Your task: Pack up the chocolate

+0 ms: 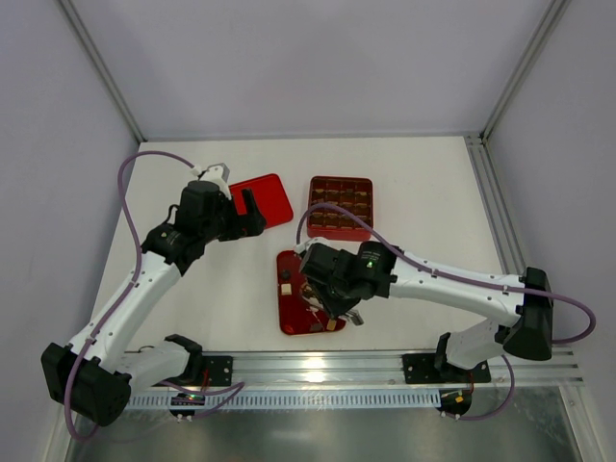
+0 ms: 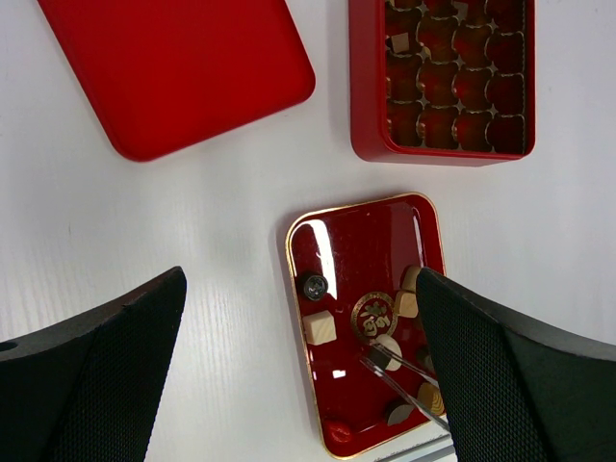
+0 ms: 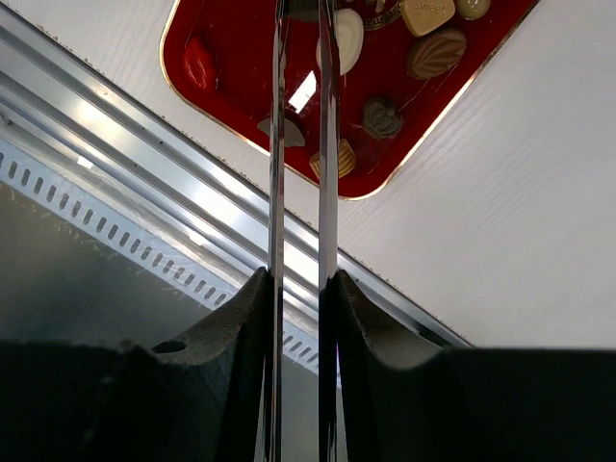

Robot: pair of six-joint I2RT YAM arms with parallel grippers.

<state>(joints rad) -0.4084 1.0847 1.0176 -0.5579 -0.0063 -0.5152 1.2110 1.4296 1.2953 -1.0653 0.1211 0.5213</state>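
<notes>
**Chocolates wait loose in a tray as two robot arms work above the white surface (image 1: 423, 192).**

The right pincer (image 3: 301, 38) hangs low over a gold-rimmed red tray (image 3: 236, 87). Its two long metal blades (image 3: 276, 192) run side by side with only a slim gap between them. Their tips run off the top of the wrist view, so it cannot be told whether they pinch anything.

The chocolate (image 3: 346, 37) lies scattered in that tray, under and around the blades:
- A cream oval piece sits just right of the right-hand blade.
- A tan rectangle (image 3: 428, 13) and a brown leaf-shaped piece (image 3: 435, 54) lie farther right.
- A dark crown-shaped piece (image 3: 382, 117) and a gold-striped piece (image 3: 339, 159) lie nearer the wrist.
- A grey wedge (image 3: 289, 130) shows beneath the blades.
- A glossy red piece (image 3: 199, 63) lies off to the left.

Behind the right pincer, an aluminium rail (image 3: 144, 125) borders the surface.

The left pincer (image 2: 300, 284) is held high, its black fingers (image 2: 96, 375) spread wide with nothing between them. Below the gap between the fingers lie a cream cube (image 2: 320, 327) and a dark round piece (image 2: 313, 285) in the same tray. Ahead of the left pincer and to its right stands a red box (image 2: 366, 96) with brown compartments, one cell holding a tan square (image 2: 399, 42). Ahead and to its left lies a flat red tray (image 2: 183, 67). Box and both trays sit apart from one another.
</notes>
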